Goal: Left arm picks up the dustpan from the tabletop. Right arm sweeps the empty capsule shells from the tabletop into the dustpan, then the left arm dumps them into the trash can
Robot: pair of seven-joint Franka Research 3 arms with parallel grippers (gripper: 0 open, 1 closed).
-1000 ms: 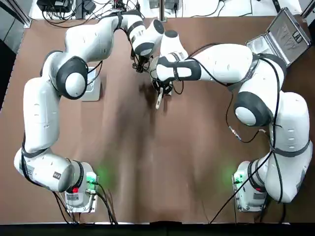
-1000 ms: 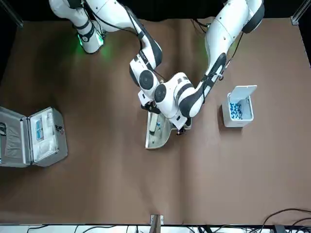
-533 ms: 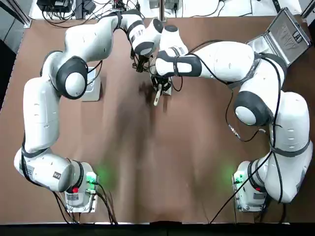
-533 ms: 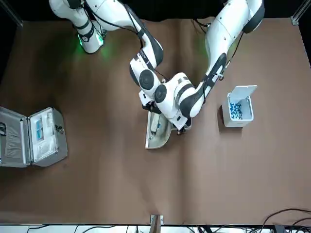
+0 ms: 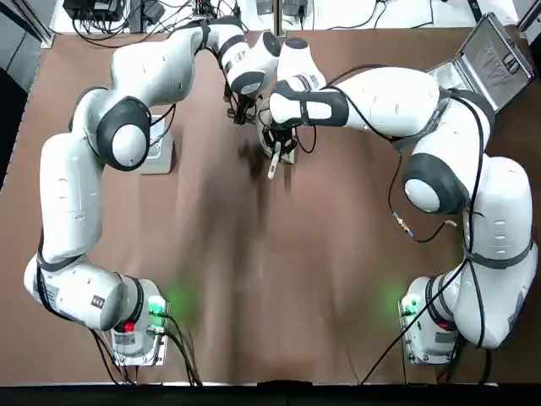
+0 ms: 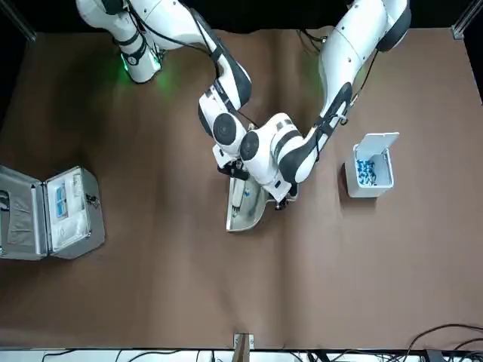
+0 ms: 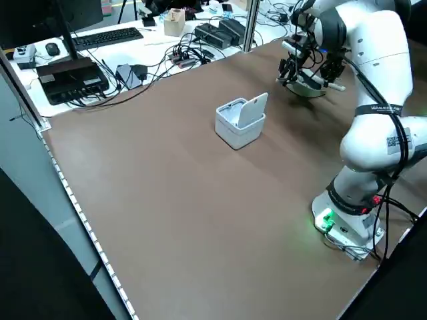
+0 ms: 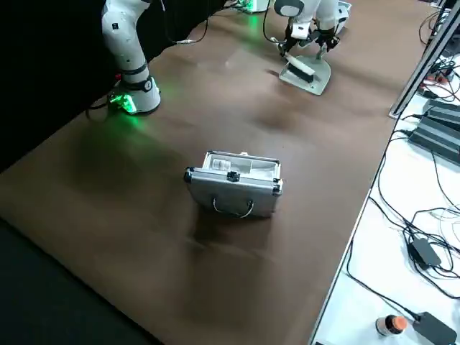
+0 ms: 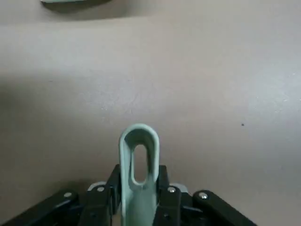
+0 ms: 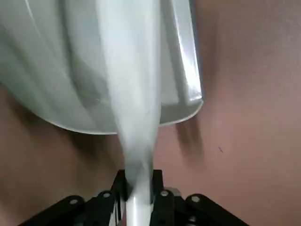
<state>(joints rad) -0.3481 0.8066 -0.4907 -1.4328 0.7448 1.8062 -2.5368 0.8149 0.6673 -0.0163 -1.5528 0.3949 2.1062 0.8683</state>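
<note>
The cream-white dustpan (image 6: pixel 247 211) is held up off the brown table near the middle. Its looped handle (image 9: pixel 138 155) sits between the fingers of my left gripper (image 9: pixel 138 181), which is shut on it. My right gripper (image 10: pixel 138 183) is shut on a narrow white brush (image 10: pixel 134 117), which reaches over the dustpan's inside (image 10: pixel 61 84). In the top view both wrists crowd together, the left gripper (image 5: pixel 241 114) beside the right gripper (image 5: pixel 279 145). The trash can (image 6: pixel 371 172) stands open toward the left arm's side, with blue bits inside. I cannot make out any empty capsule shells on the table.
An open silver metal case (image 6: pixel 53 211) sits at the right arm's far corner (image 5: pixel 490 59). The trash can (image 7: pixel 240 122) stands apart from the dustpan (image 7: pixel 310 87). Cables and gear lie beyond the table's far edge.
The right wrist has shifted slightly, carrying the brush a little farther over the dustpan. The left arm and the dustpan have stayed put.
</note>
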